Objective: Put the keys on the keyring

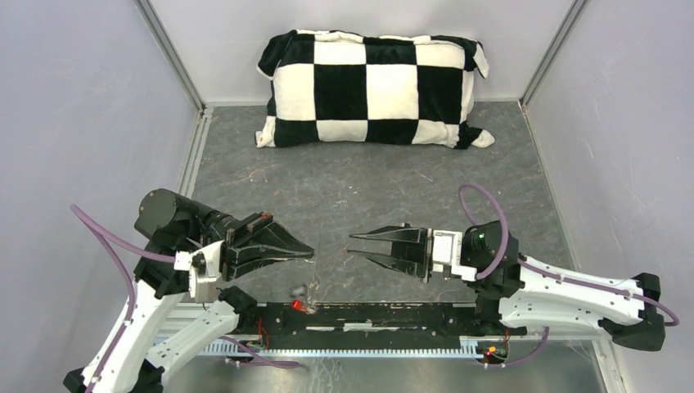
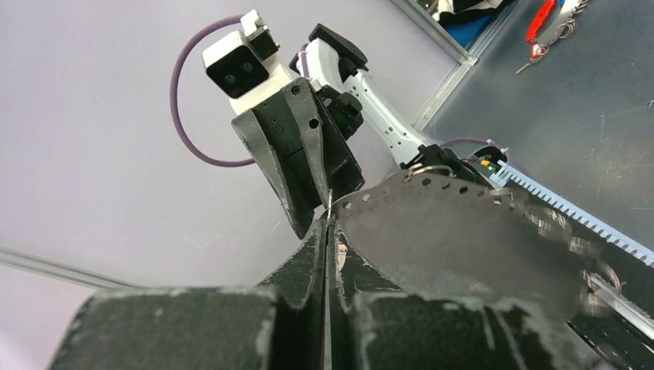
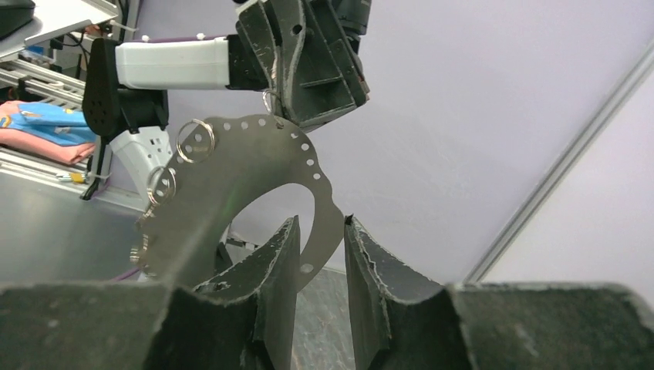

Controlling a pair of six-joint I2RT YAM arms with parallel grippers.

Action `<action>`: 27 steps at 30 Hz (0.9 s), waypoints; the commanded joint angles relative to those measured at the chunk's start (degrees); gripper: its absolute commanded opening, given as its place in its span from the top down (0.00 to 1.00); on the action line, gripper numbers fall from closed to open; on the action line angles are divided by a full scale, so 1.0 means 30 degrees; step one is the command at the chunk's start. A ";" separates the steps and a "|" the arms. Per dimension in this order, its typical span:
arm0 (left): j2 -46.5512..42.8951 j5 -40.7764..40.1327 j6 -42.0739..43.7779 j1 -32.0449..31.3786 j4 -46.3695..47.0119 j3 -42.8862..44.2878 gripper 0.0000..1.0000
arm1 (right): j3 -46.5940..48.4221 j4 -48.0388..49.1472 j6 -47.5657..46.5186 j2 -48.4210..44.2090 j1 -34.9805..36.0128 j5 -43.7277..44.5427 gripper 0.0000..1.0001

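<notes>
Left hand (image 2: pixel 328 231) pinches flat grey holed keyring (image 2: pixel 463 239) bearing small rings (image 3: pixel 194 140); right hand (image 3: pixel 320 223) part open, just short of it.

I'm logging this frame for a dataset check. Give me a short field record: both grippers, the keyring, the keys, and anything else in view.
left gripper: shut on the keyring's top edge; the keyring hangs from it
right gripper: open, pointed at the keyring, short of it in the top view
keyring: flat grey ring with holes along its edge and small split rings on one side
red key: just below the keyring; attachment cannot be told
black key: not made out
checkered pillow: against the far wall
</notes>
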 commanded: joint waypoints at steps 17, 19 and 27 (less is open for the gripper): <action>0.0447 -0.3454 -0.4168 -0.0062 -0.0488 0.0829 0.98 | 0.1759 0.1437 0.0315 0.1405 0.0119 -0.0706 0.67; 0.0449 -0.3345 -0.4361 -0.0061 -0.0477 0.0814 0.98 | 0.2064 0.1354 0.0227 0.1602 0.0120 -0.0776 0.66; 0.0563 -0.3332 -0.4078 -0.0062 -0.1564 0.0972 0.98 | 0.3355 0.0470 -0.0102 0.2687 0.0146 -0.1399 0.66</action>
